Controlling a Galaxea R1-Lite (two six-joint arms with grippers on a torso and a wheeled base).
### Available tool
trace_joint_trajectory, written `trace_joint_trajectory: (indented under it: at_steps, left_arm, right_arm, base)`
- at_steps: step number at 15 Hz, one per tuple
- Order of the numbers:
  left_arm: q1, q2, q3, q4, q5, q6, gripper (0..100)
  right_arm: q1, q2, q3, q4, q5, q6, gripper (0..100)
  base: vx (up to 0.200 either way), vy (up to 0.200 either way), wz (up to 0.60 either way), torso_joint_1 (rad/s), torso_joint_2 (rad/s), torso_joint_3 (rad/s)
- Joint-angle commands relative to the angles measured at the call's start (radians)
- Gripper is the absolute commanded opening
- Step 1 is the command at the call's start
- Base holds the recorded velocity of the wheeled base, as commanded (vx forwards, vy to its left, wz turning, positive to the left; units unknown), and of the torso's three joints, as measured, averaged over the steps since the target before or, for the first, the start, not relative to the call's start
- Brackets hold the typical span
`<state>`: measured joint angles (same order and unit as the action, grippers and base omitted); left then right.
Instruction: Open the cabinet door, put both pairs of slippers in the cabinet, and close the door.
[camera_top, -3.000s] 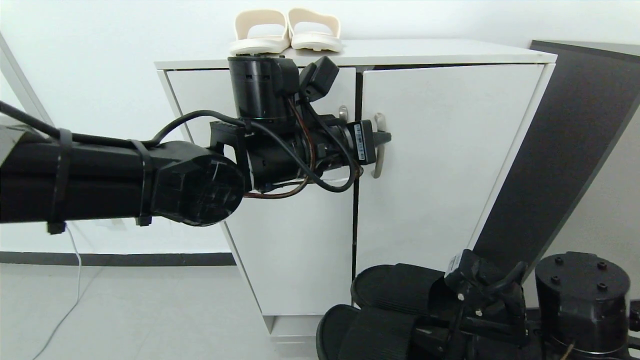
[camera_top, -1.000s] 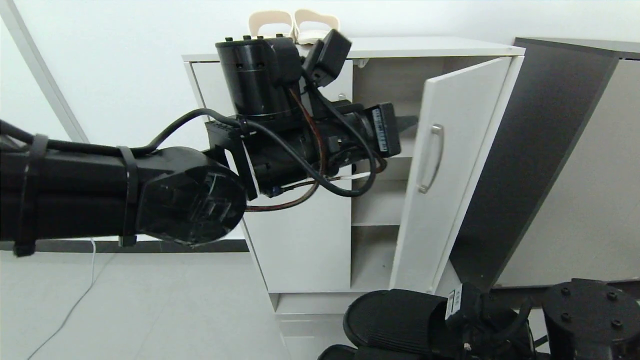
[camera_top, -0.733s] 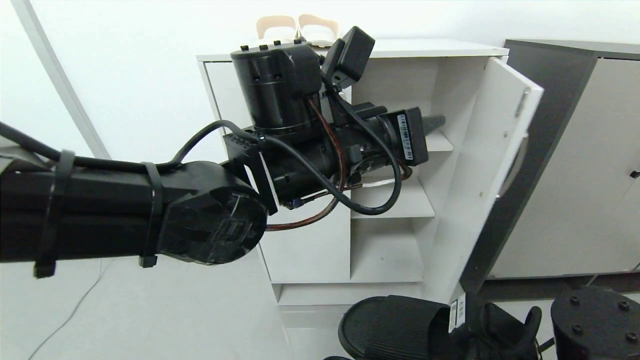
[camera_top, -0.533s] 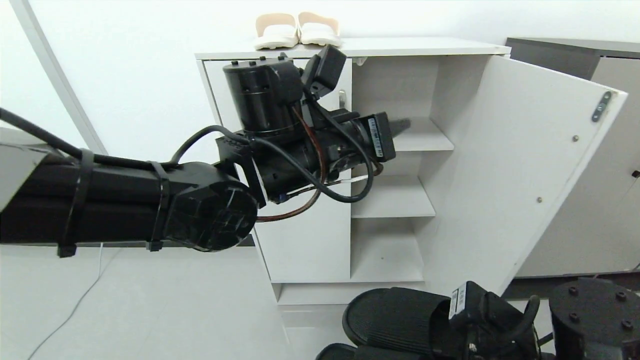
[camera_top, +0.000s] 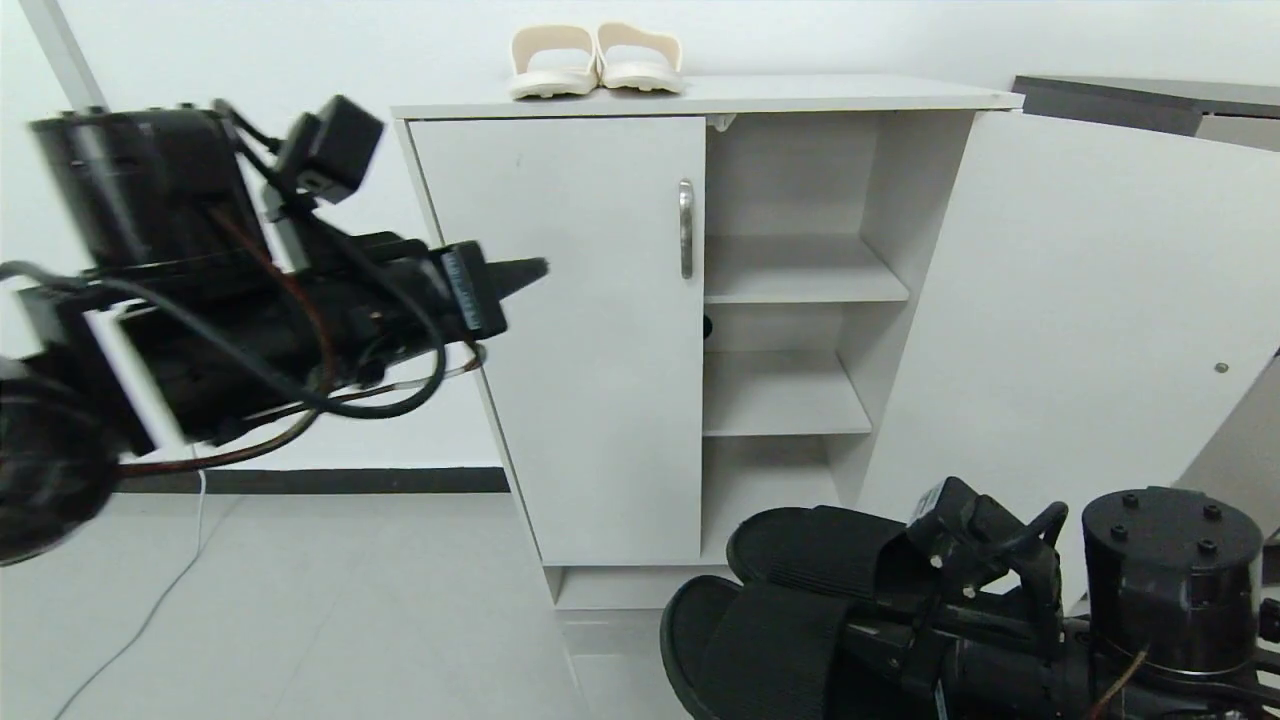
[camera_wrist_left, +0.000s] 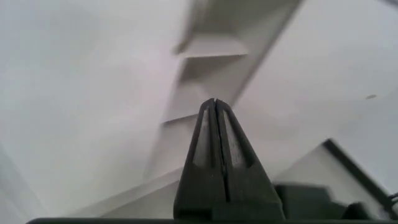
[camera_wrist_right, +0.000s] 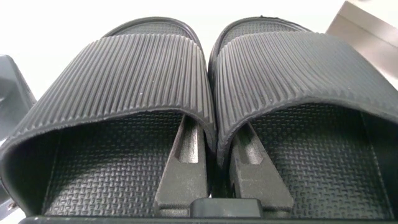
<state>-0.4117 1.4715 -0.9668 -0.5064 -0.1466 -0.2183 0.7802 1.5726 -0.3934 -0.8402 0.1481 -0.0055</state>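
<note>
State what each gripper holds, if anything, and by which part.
Right gripper clamps the black slippers by their adjoining inner strap edges; left gripper holds nothing.

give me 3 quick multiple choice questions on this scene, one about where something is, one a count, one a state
1. Where is the cream pair of slippers?
A. on the middle shelf
B. on top of the cabinet
C. on the floor

2. How many cabinet doors stand open?
A. one
B. none
C. both

3. The left gripper is:
A. shut on the door handle
B. open around a slipper
C. shut, holding nothing

Answers:
1 B: the pair sits side by side on the cabinet's top panel.
2 A: the right door is swung wide, while the left door is flush shut.
3 C: its fingers meet in the left wrist view with nothing between them.
</note>
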Motion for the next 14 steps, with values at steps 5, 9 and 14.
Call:
trace_joint_trajectory:
  at_steps: [5,9,14]
  left_arm:
    - [0.208,-0.855,0.476,0.345,0.426,0.169,0]
    - [0.495,-1.165,0.784,0.388,0.484,0.178,0]
    - [0.514,-1.386,0.967,0.450,0.274,0.208,0]
  right_arm:
    - [0.002,-0.008,0.025,-0.016,0.001,-0.002,0]
    - [0.002,-0.020,0.030,-0.016,0.001,-0.002,0]
    - [0.017,-0.012,0.034,-0.016,0.001,-0.004,0]
  base:
    - [0.000,0.000,0.00,0.000,0.00,0.000]
    - [0.000,0.000,0.00,0.000,0.00,0.000]
    - [0.000,0.000,0.00,0.000,0.00,0.000]
